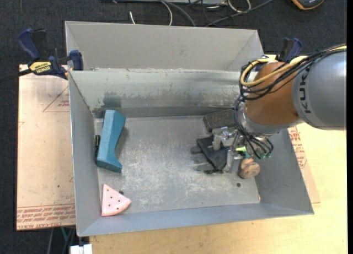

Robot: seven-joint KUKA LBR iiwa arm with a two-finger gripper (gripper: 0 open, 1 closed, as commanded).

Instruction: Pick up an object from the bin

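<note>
My gripper [201, 158] is low over the right half of the bin floor, its black fingers [205, 149] pointing left and standing open with only bare floor between them. A small round wooden knob [250, 168] lies just right of the gripper body, near the bin's right wall. A dark grey flat block [218, 119] rests behind the gripper against the back wall, partly hidden by the wrist.
A blue wedge-shaped tool [111, 139] lies along the left wall. A pink triangular piece with small holes [113, 200] sits in the front left corner. The arm with its orange cover and cables hangs over the bin's right rim.
</note>
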